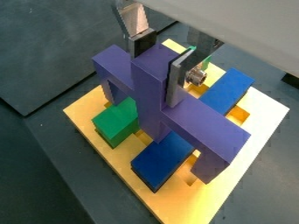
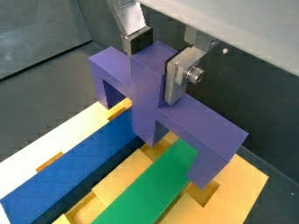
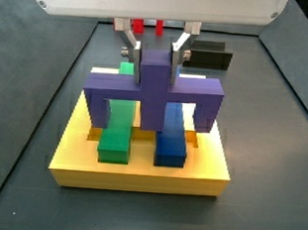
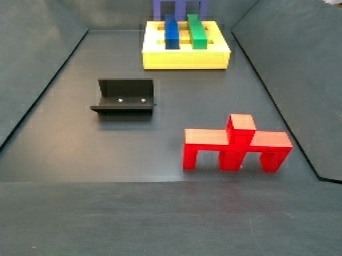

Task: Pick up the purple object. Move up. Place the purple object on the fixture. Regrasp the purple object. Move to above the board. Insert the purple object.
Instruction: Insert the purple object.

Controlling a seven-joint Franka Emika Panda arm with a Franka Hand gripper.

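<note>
The purple object (image 3: pixel 155 91) stands upright over the yellow board (image 3: pixel 139 176), its crossbar spanning the green bar (image 3: pixel 115 140) and the blue bar (image 3: pixel 172 146). Its stem drops between the two bars, and an end leg comes down outside each bar. How deep they sit I cannot tell. My gripper (image 3: pixel 158 46) is above the board, shut on the top of the stem. Both wrist views show the silver fingers (image 1: pixel 180 75) clamping the purple object (image 1: pixel 158 96) (image 2: pixel 149 92) from two sides, with the gripper (image 1: pixel 160 61) (image 2: pixel 158 59) over the board (image 1: pixel 267 109) (image 2: pixel 239 188).
The black fixture (image 4: pixel 124 98) stands on the dark floor at mid-left, away from the board (image 4: pixel 187 60). A similar red piece (image 4: pixel 237 147) stands nearer the front right. Raised dark walls border the floor on both sides.
</note>
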